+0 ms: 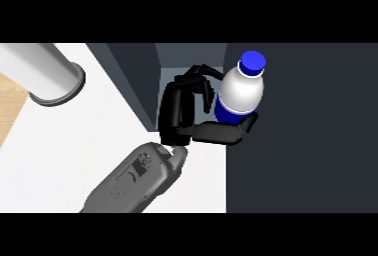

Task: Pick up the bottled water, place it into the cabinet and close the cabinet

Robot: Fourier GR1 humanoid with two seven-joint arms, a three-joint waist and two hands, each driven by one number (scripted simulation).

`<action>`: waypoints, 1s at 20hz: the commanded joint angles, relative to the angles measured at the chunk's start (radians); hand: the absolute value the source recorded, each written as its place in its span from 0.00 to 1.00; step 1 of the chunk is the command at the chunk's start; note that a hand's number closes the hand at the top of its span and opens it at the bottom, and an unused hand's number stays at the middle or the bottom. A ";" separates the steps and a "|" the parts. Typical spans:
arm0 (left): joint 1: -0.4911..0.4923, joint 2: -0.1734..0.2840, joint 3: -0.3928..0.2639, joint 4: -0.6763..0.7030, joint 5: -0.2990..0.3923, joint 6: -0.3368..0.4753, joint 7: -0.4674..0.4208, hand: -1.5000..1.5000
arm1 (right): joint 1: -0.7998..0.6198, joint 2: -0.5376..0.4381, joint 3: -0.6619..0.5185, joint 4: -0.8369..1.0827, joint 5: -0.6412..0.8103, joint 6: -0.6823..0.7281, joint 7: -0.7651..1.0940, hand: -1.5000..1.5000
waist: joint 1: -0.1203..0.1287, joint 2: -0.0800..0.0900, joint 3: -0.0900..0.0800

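Note:
The bottled water [241, 90] is white with a blue cap and a blue band near its base. It stands tilted at the front of the dark cabinet [303, 130], beside the lighter opening [177, 59]. My left hand [179, 107] is shut on it: the fingers [201, 75] curl round its far side and the thumb [220, 133] lies across its base. The grey forearm [136, 180] comes up from the lower edge. The right hand is out of sight.
A pale grey cylinder [46, 75] stands on the white counter [66, 160] at the upper left. A strip of wood surface [10, 100] shows at the far left. The cabinet's dark side wall [136, 85] borders the counter.

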 commanded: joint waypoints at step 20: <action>-0.234 -0.005 0.157 0.584 0.142 -0.078 -0.201 1.00 | 0.005 0.001 -0.050 -0.087 -0.168 0.040 0.086 0.00 | -0.016 0.011 0.000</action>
